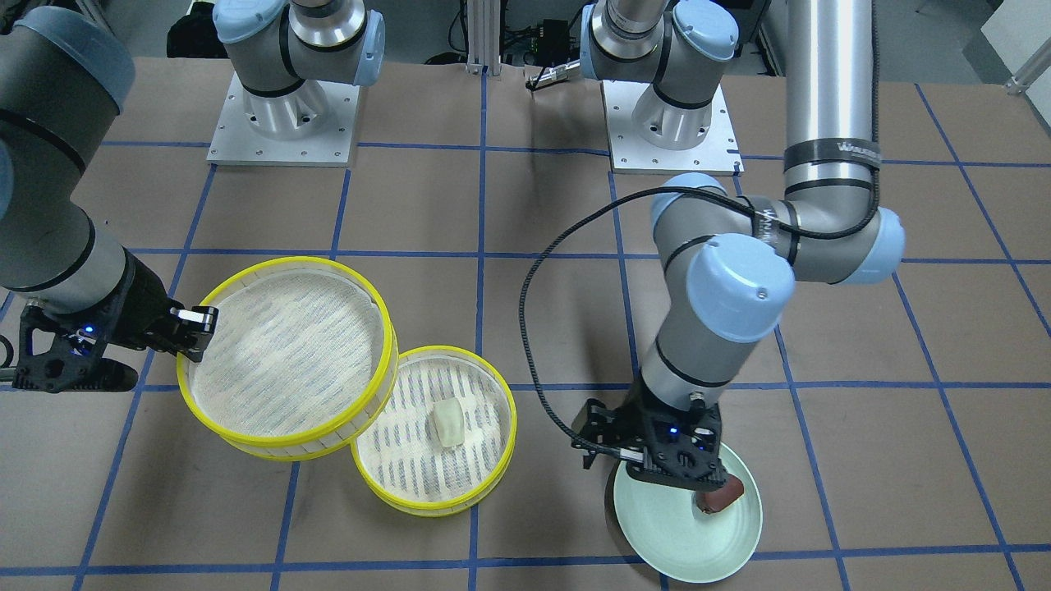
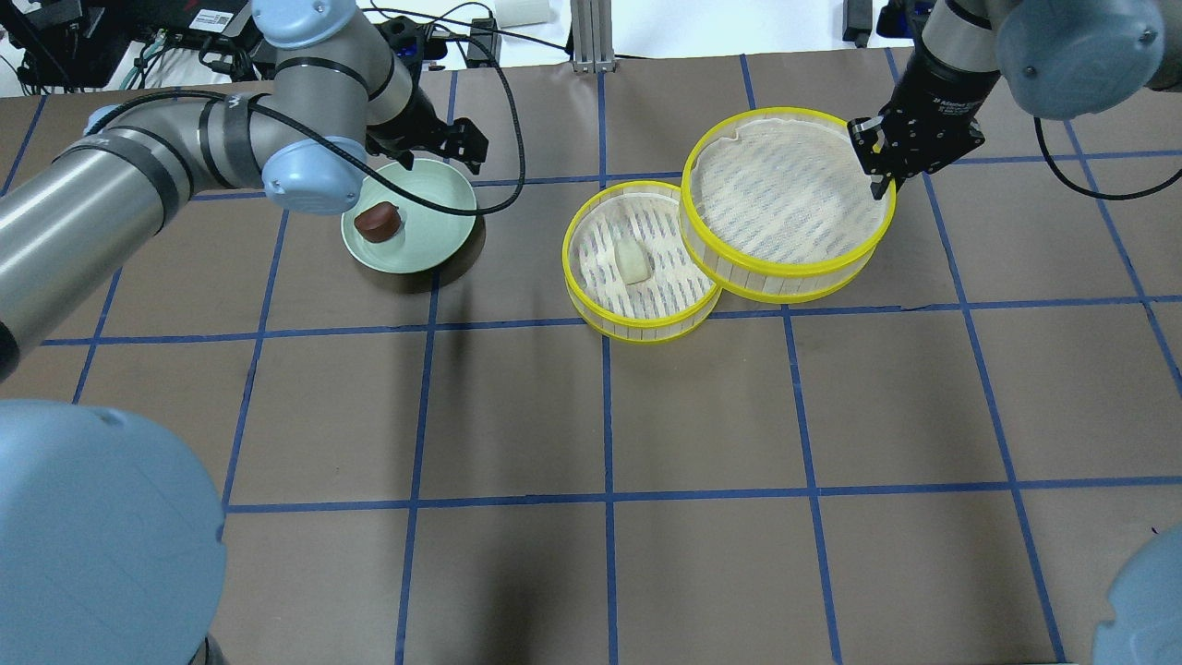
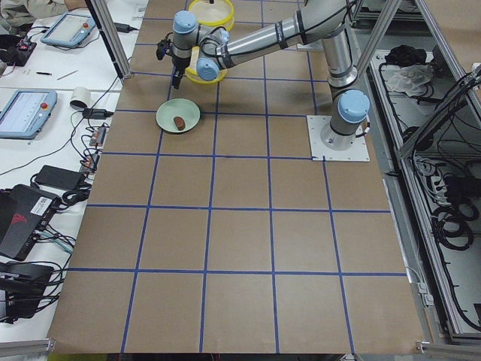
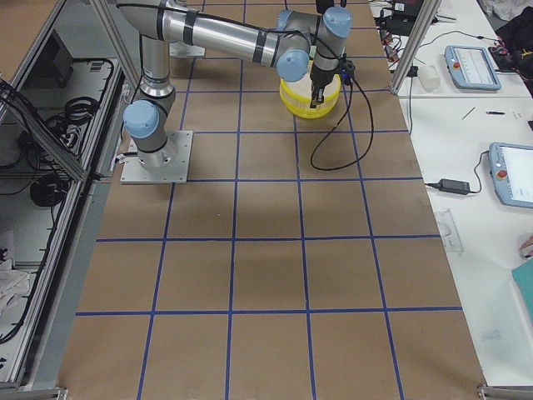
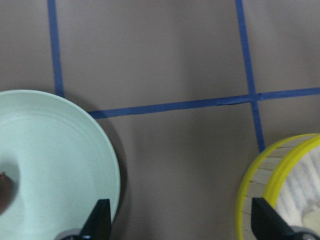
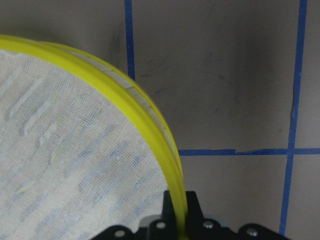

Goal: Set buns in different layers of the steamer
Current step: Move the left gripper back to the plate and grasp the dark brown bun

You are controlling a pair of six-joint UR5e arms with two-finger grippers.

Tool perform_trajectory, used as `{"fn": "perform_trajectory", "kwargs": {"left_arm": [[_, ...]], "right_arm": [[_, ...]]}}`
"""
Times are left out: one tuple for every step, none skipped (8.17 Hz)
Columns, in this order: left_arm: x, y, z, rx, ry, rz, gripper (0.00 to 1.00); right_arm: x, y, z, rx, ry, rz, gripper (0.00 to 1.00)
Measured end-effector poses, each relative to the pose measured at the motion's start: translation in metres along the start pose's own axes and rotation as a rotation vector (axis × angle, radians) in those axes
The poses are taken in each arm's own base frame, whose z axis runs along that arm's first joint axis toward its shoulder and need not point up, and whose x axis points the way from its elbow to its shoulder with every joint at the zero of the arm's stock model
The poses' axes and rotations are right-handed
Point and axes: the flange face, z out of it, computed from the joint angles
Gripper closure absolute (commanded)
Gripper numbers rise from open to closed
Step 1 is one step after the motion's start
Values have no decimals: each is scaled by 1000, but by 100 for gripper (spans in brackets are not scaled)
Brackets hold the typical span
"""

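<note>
The pale cream bun [image 1: 449, 423] lies in the lower steamer tray [image 1: 435, 507], also seen from overhead [image 2: 633, 262]. The dark reddish-brown bun [image 1: 721, 495] sits on the pale green plate [image 1: 681, 533]. My right gripper [image 2: 882, 164] is shut on the yellow rim of the empty upper tray [image 2: 785, 199], which overlaps the lower tray's edge [image 2: 646, 332]. The right wrist view shows the rim [image 6: 165, 145] clamped between the jaws. My left gripper [image 2: 434, 148] is open and empty above the plate's edge [image 5: 60, 150], beside the dark bun [image 2: 379, 223].
Brown table with a blue tape grid. The two arm bases [image 1: 283, 123] stand at the robot's side of the table. A black cable [image 1: 534, 328] loops off the left arm. Tablets and cables lie on a side table opposite the arm bases.
</note>
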Motion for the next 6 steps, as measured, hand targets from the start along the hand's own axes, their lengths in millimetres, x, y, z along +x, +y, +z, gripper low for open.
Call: {"fn": "perform_trajectory", "kwargs": {"left_arm": [[-23, 3, 1, -14, -12, 74, 0], [-39, 6, 6, -38, -48, 184, 0], [-53, 11, 13, -77, -92, 309, 0], [-63, 18, 24, -117, -110, 401, 0], [-74, 25, 34, -147, -111, 457, 0], [-83, 30, 41, -165, -105, 502, 0]], "right_arm": [[0, 0, 0, 0, -1, 0, 100], [0, 0, -1, 1, -2, 0, 100], [0, 0, -1, 2, -3, 1, 100], [-1, 0, -1, 2, -4, 1, 100], [-1, 0, -1, 2, -5, 2, 100], [-1, 1, -1, 3, -6, 6, 100]]}}
